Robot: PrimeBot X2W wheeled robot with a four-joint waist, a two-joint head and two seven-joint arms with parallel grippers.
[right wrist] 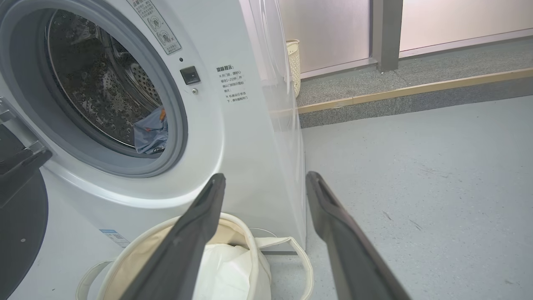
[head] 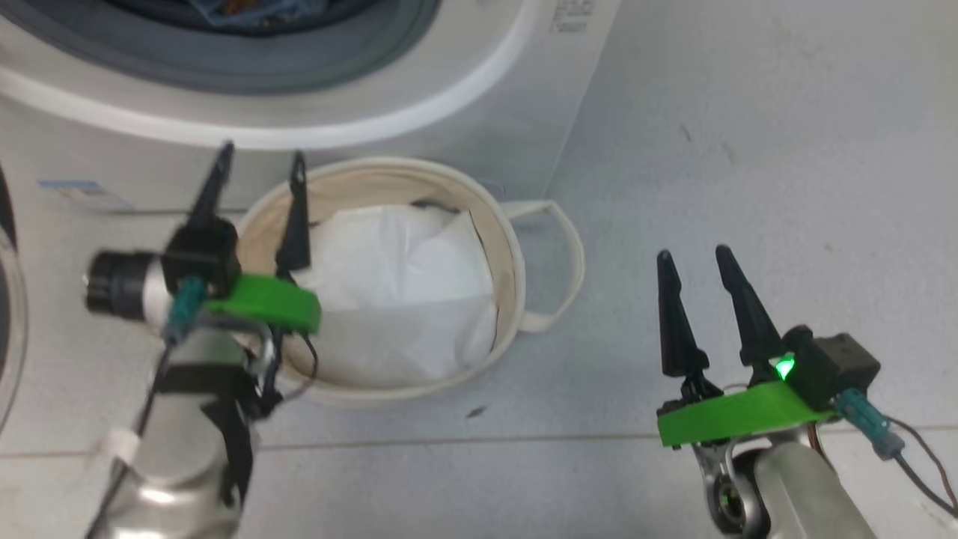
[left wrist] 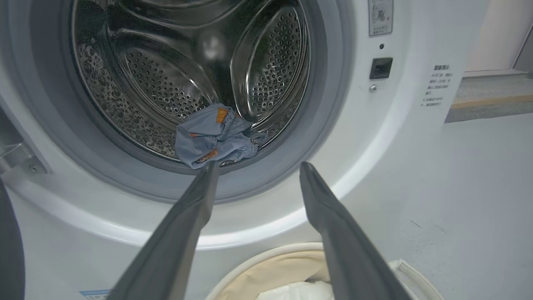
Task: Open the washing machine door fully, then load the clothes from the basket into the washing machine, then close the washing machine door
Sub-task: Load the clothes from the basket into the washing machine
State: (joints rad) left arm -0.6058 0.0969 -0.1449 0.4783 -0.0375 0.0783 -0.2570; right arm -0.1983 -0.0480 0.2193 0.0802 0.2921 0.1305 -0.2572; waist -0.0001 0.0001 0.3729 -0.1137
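My left gripper [head: 263, 151] hangs over the left side of the basket [head: 515, 262], its two dark fingers spread wide with nothing between them. My right gripper [head: 692, 252] hovers well off to the right over bare floor [head: 748, 150], equally wide and equally empty. There is free room on every side of it.

The basket sits on the floor just in front of the washing machine [head: 486, 97]. Its far rim is close under the washer's front panel, and one loop handle [head: 572, 254] sticks out to the right. Inside it I see the plain white liner sheet [head: 404, 284].

The washing machine door [right wrist: 21, 216] stands swung open on my left. Its black rim closes off that side, so the open room is to the right, past the washer's front corner.

Above the basket, the grey ring [left wrist: 329, 104] of the drum mouth is unobstructed. The clothes [left wrist: 212, 135] lie in the steel drum, a light-blue bundle with orange patches bunched at the bottom just behind the ring's lower lip.

Farther right, the grey floor runs to a raised step with a yellow edge [right wrist: 416, 87]. A pale woven bin [right wrist: 293, 62] stands behind the washer's far corner.
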